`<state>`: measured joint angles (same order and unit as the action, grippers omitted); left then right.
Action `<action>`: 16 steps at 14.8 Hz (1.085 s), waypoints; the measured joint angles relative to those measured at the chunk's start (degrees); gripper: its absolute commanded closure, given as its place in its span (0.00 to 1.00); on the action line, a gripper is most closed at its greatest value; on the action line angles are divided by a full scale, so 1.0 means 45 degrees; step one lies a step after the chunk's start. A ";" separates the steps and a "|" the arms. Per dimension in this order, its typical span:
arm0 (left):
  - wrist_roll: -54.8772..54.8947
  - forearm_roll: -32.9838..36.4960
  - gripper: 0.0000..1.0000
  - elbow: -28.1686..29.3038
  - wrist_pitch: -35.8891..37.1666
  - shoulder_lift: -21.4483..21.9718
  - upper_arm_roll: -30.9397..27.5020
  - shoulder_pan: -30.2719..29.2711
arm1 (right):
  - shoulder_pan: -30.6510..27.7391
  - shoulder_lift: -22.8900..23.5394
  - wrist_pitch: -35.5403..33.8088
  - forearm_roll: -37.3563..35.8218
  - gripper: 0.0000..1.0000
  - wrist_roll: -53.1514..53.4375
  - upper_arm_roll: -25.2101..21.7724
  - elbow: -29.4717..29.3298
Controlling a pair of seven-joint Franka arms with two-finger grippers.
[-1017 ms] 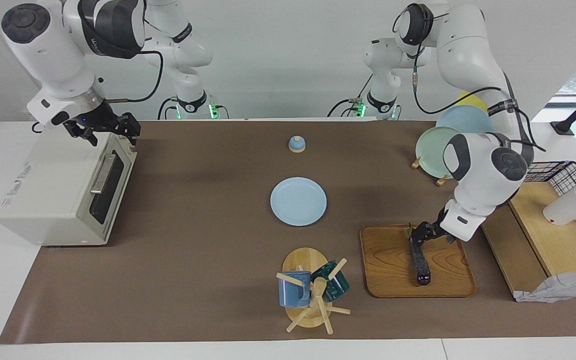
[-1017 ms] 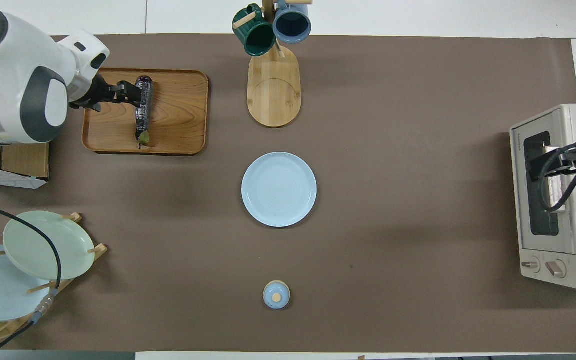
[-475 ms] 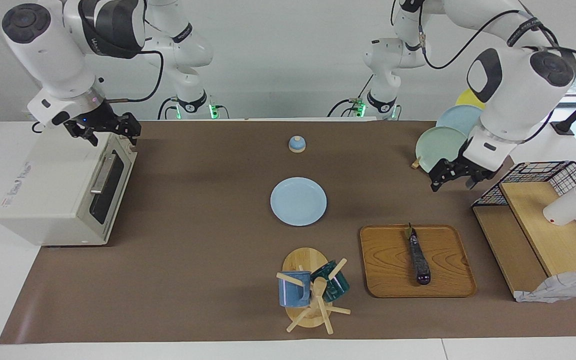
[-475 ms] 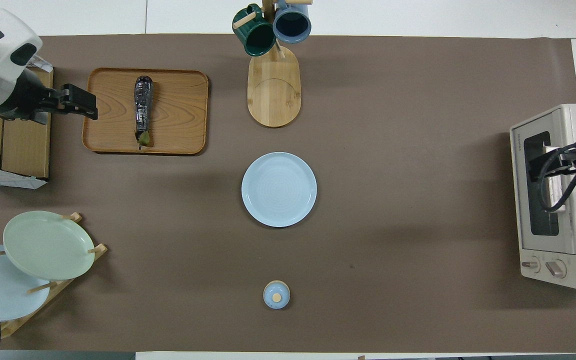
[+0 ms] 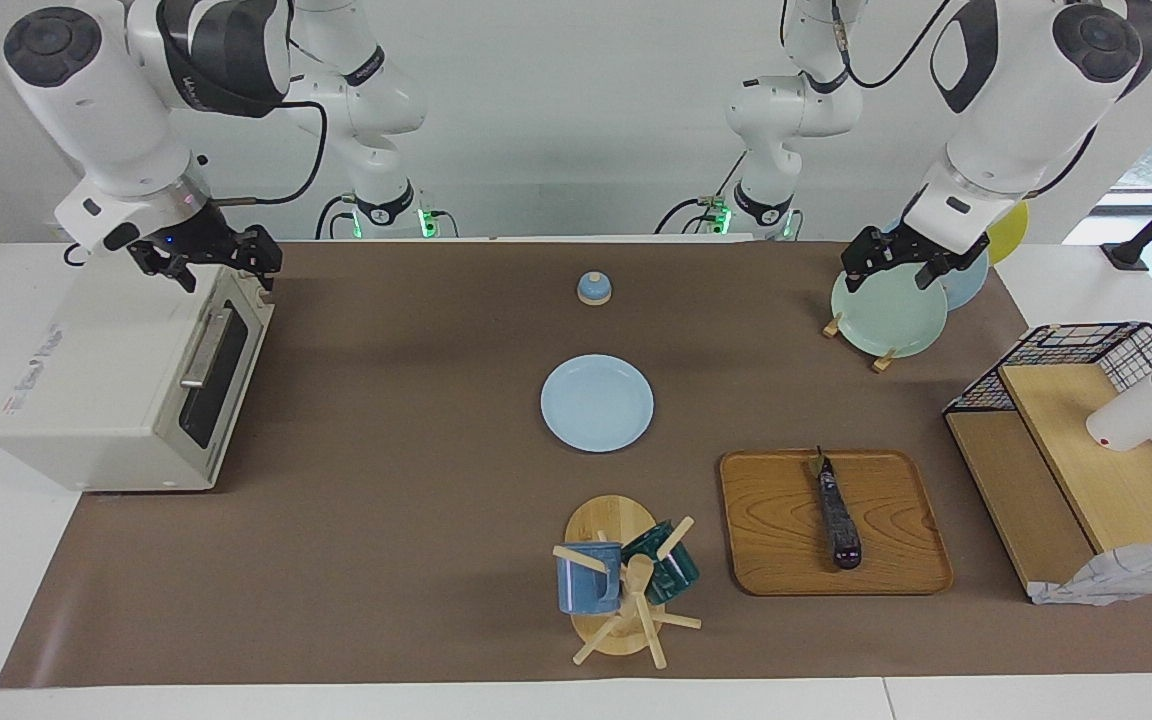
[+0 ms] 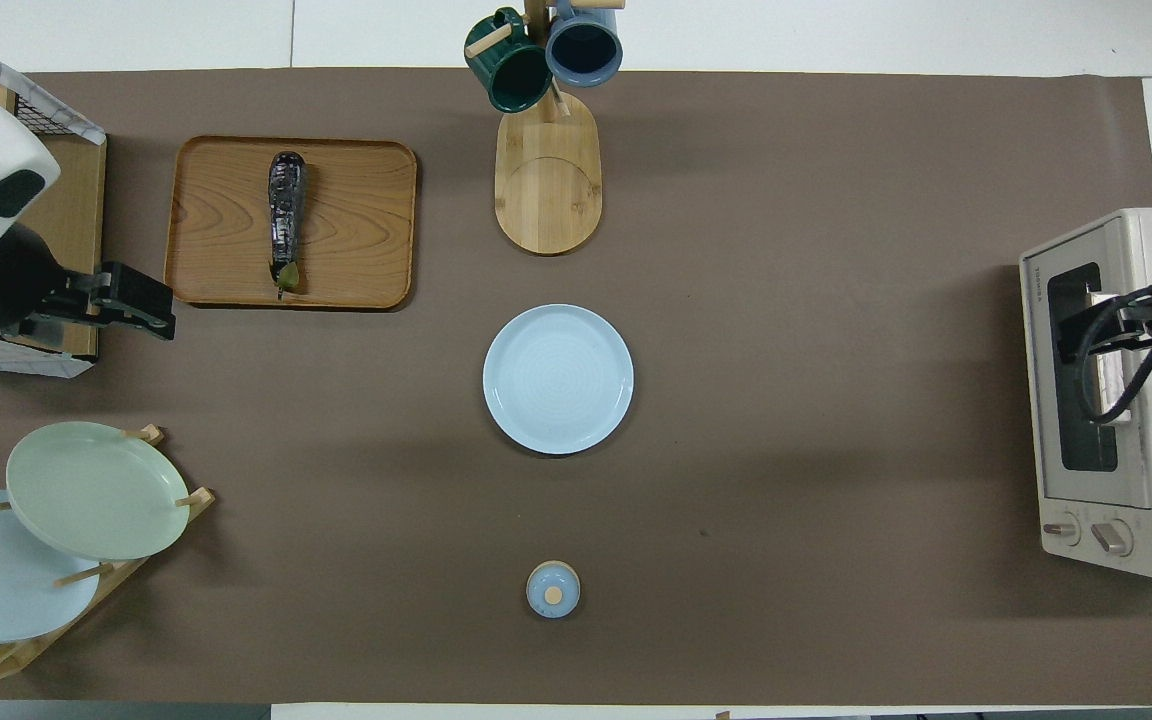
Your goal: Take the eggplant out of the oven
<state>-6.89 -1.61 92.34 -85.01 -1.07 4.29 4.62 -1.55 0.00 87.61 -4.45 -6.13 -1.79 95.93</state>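
Note:
The eggplant point(image 5: 838, 520) point(image 6: 286, 215) lies lengthwise on a wooden tray point(image 5: 776, 520) point(image 6: 356, 230) toward the left arm's end of the table, with nothing touching it. The oven point(image 5: 106, 380) point(image 6: 1151, 400) stands at the right arm's end, and its dark glass door looks closed. My left gripper point(image 5: 888, 270) point(image 6: 151, 310) hangs open and empty, high between the tray and the plate rack. Open and empty too, my right gripper point(image 5: 221, 268) point(image 6: 1086, 335) waits just above the oven's top edge over the door.
A light blue plate point(image 5: 596, 403) lies mid-table, with a small blue knob point(image 5: 593, 288) nearer the robots. A mug tree point(image 5: 621, 585) stands beside the tray. The plate rack point(image 5: 886, 312) and a wire basket with wooden boards point(image 5: 1086, 450) fill the left arm's end.
My left gripper has risen from the eggplant's stem end on the tray and swung back toward the plate rack. The eggplant stays on the tray. The right arm has not moved.

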 measured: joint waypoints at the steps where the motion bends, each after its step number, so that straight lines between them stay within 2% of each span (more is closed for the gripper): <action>1: -0.0012 0.0001 0.00 0.0444 -0.0058 0.0249 0.0000 0.0023 | 0.0000 0.0000 0.0000 0.0000 0.00 0.0000 0.0000 0.0000; 3: -0.0061 0.0001 0.00 0.0830 -0.0402 0.0518 -0.0020 0.0059 | 0.0000 0.0000 0.0000 0.0000 0.00 0.0000 0.0000 0.0000; 16: -0.0447 -0.0018 0.00 0.0559 -0.0661 0.1070 -0.0140 0.0231 | 0.0000 0.0000 0.0000 0.0000 0.00 0.0000 0.0000 0.0000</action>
<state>-8.90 -1.69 94.86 -87.98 3.75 3.66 5.66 -1.55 0.00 87.61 -4.45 -6.13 -1.79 95.93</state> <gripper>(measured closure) 0.000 0.000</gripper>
